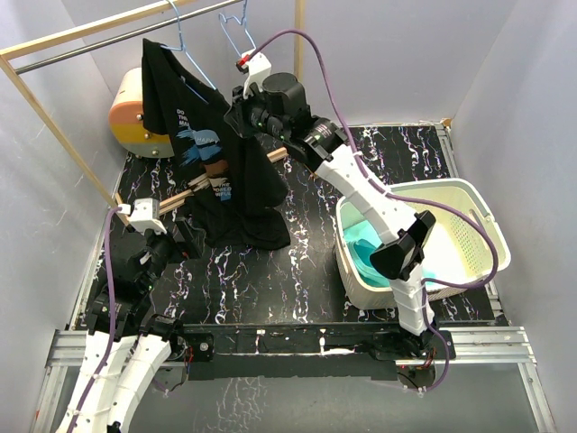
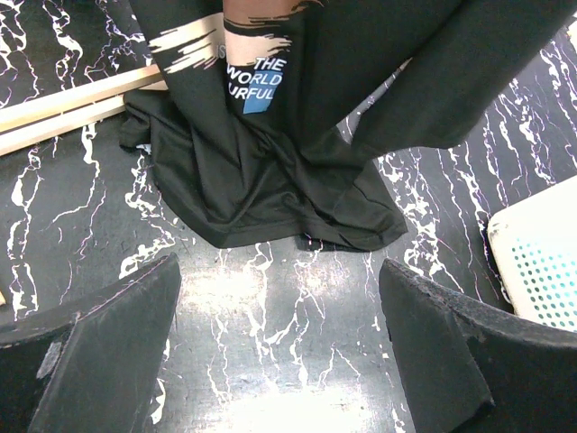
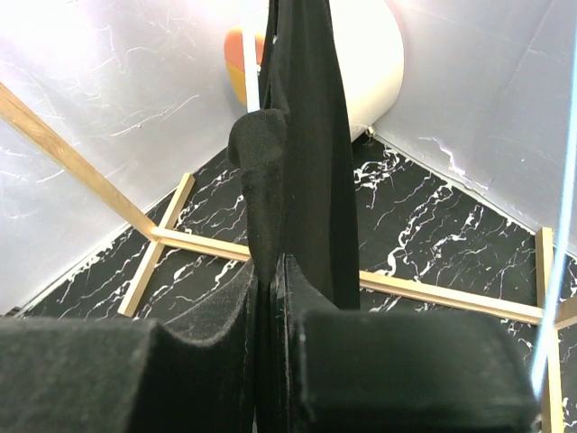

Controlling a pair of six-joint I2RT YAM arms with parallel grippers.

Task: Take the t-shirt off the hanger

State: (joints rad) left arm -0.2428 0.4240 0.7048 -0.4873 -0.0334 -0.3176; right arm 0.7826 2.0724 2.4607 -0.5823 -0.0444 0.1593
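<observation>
A black t-shirt (image 1: pixel 216 171) with a printed front hangs from a light-blue wire hanger (image 1: pixel 185 50) on the rail; its hem pools on the black marbled table (image 1: pixel 297 280). My right gripper (image 1: pixel 242 113) is raised by the shirt's right shoulder and shut on the black fabric (image 3: pixel 302 153), which runs up from between the pads (image 3: pixel 225 307). My left gripper (image 1: pixel 185 236) is low at the left, open and empty, a little short of the pooled hem (image 2: pixel 270 194).
A second blue hanger (image 1: pixel 236 32) hangs empty on the rail (image 1: pixel 108 41). The rack's wooden base bars (image 2: pixel 63 104) lie on the table behind the shirt. A white laundry basket (image 1: pixel 469 225) with teal cloth stands at the right. An orange-and-white object (image 1: pixel 135 117) sits back left.
</observation>
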